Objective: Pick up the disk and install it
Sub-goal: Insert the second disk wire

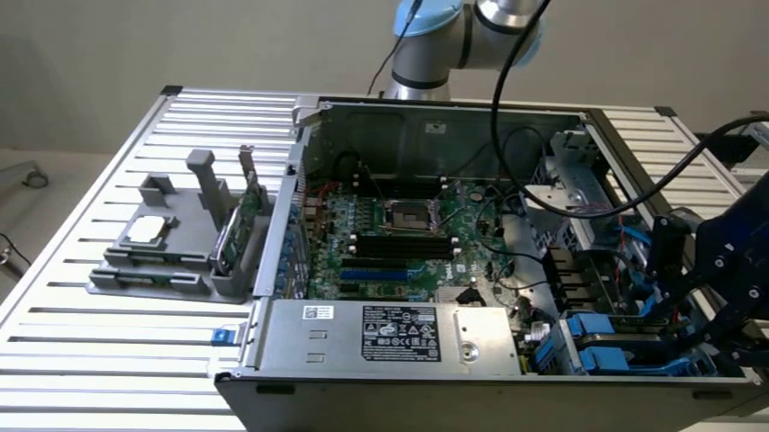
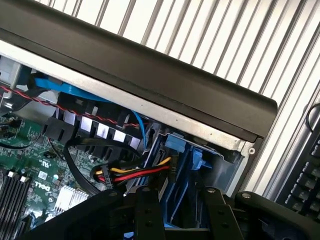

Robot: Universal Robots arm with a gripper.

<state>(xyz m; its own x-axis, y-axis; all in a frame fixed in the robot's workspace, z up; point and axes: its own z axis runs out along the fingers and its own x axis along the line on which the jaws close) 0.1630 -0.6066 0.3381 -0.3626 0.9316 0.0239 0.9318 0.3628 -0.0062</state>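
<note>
The disk (image 2: pixel 176 146) shows as a blue plastic carrier seen edge-on, standing in the drive bay at a corner of the open computer case (image 2: pixel 150 107). Its metal body and label are hidden. My gripper (image 2: pixel 182 200) straddles it, with one black finger (image 2: pixel 149 212) on each side of the blue frame, and is not yet shut on it. In the exterior view my gripper (image 1: pixel 679 301) hangs low over the drive bay at the case's right side.
Red, yellow and black cables (image 2: pixel 132 174) run just beside the bay. Other blue carriers (image 1: pixel 599 328) sit in the bay. A grey fixture (image 1: pixel 180 261) on the slatted table holds a silver chip (image 1: pixel 147 229) and a green card (image 1: pixel 247 220). A keyboard (image 2: pixel 306 185) lies outside the case.
</note>
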